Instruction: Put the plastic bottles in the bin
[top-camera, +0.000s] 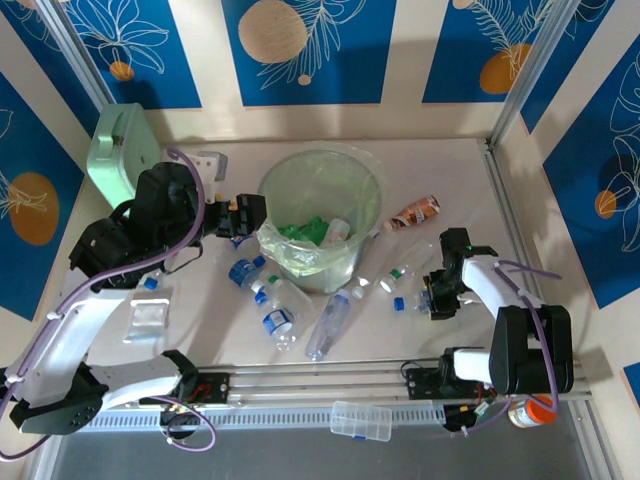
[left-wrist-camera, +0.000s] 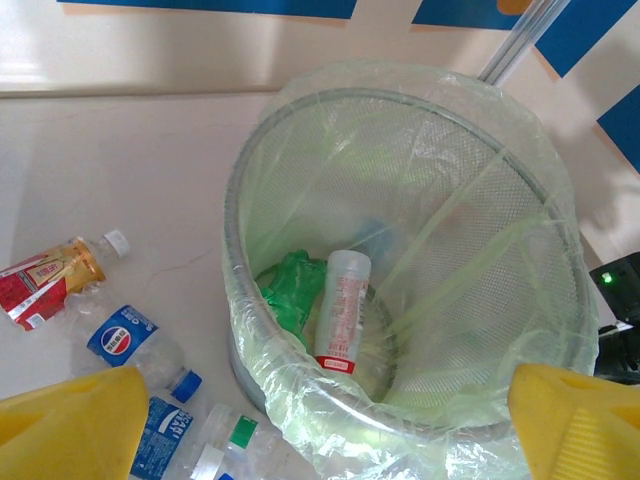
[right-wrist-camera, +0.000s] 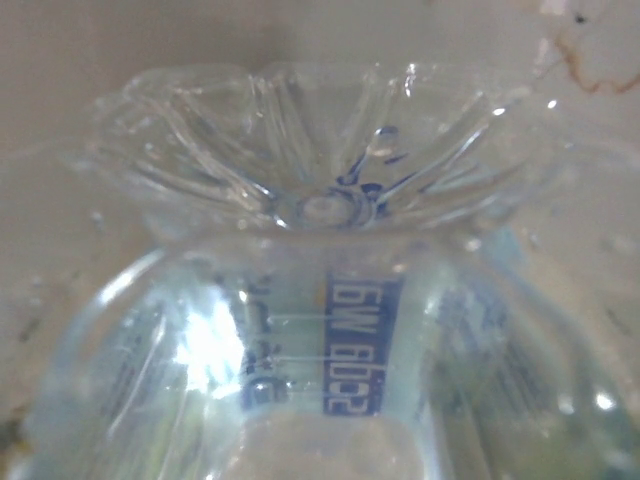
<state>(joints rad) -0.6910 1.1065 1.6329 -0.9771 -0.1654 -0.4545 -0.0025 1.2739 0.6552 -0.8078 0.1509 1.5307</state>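
white table (top-camera: 450, 170) w/ blue-panel walls. bin (top-camera: 322, 152) has a few bottles (left-wrist-camera: 340, 310); most lie outside. left gripper (left-wrist-camera: 325, 380) spread over bin, empty. right gripper (top-camera: 437, 295) at clear bottle (right-wrist-camera: 320, 300), grip can't tell.

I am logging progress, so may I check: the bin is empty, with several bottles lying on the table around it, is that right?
Not quite: the bin is not empty. The left wrist view shows a crushed green bottle and a clear bottle with a red-and-white label lying inside it. Several bottles do lie on the table around it.
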